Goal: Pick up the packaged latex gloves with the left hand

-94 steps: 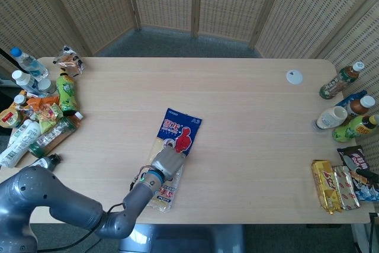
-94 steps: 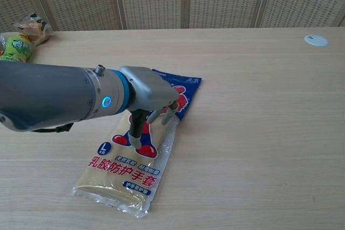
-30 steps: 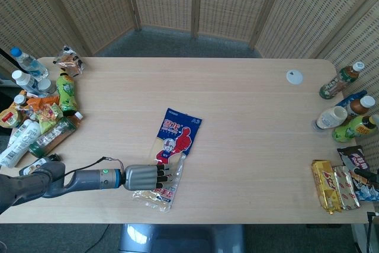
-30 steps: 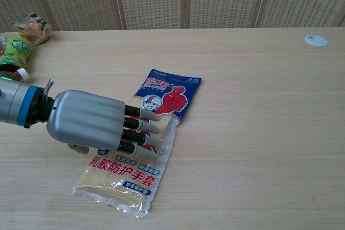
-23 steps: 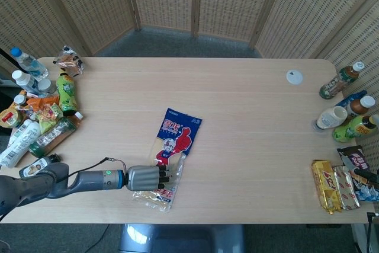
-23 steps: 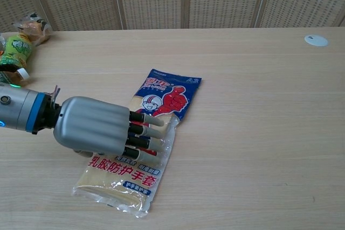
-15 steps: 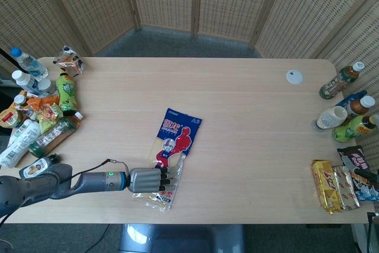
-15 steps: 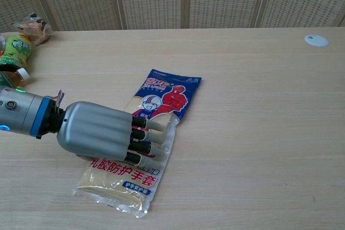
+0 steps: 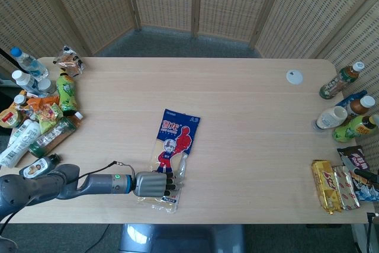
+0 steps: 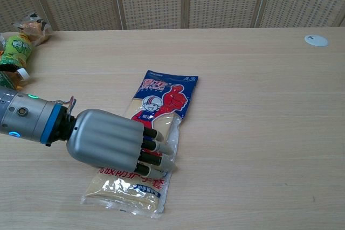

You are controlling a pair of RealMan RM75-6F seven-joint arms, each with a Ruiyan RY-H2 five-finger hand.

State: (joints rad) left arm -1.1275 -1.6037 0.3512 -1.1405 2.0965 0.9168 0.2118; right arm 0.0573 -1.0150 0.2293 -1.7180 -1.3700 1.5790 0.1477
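The packaged latex gloves [image 9: 171, 153] [image 10: 150, 137] lie flat on the table [image 9: 249, 122] [image 10: 259, 90], near the middle of its front edge. The left hand [image 9: 153, 184] [image 10: 116, 140] lies over the pack's near half, fingers [image 10: 156, 154] curled down onto it; a firm grip cannot be confirmed. Bottles and snack packets [image 9: 35, 117] crowd the left edge. Drink bottles [image 9: 346, 111] and snack bars [image 9: 333, 185] line the right edge.

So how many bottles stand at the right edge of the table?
4, all near the right edge in the head view: a brown one farthest back, a white one, another brown one and a green one. More may be hidden.
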